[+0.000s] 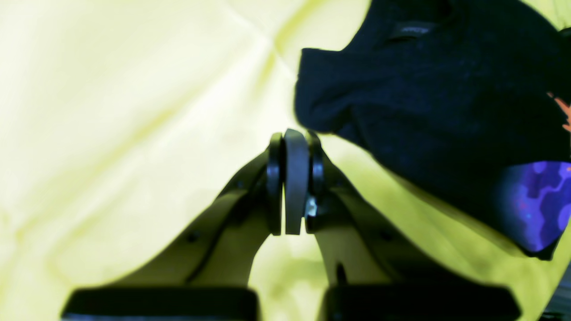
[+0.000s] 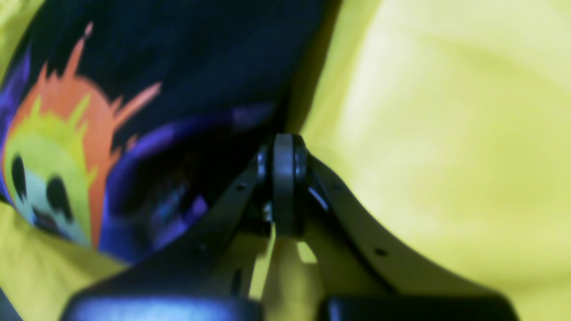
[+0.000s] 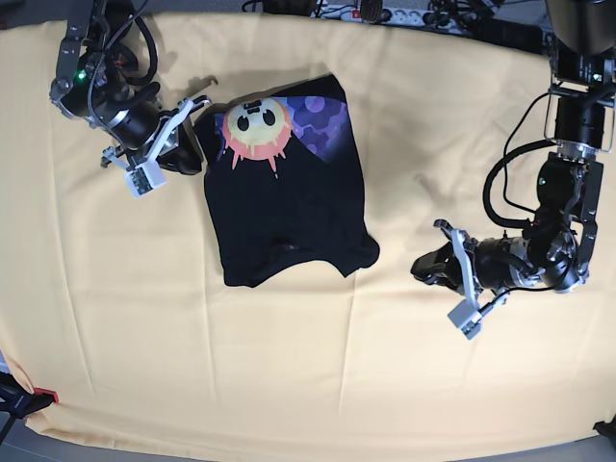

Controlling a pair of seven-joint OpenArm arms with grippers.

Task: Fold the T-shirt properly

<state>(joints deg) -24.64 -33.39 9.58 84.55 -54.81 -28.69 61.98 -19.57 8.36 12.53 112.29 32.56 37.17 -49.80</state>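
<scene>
The black T-shirt (image 3: pixel 289 202) lies folded into a rough rectangle mid-table, with its yellow-orange face print (image 3: pixel 255 120) on purple hexagons facing up at the far end. My right gripper (image 3: pixel 192 144) is shut at the shirt's left edge beside the print. In the right wrist view its tips (image 2: pixel 285 138) touch the shirt's edge (image 2: pixel 200 53), and I cannot tell if cloth is pinched. My left gripper (image 3: pixel 421 268) is shut and empty above the cloth, a little right of the shirt's near right corner. In the left wrist view its tips (image 1: pixel 290 133) sit just short of the shirt (image 1: pixel 446 89).
The pale yellow tablecloth (image 3: pixel 289 366) covers the whole table and has creases. A power strip and cables (image 3: pixel 385 12) lie along the far edge. A small red item (image 3: pixel 43 395) sits at the near left corner.
</scene>
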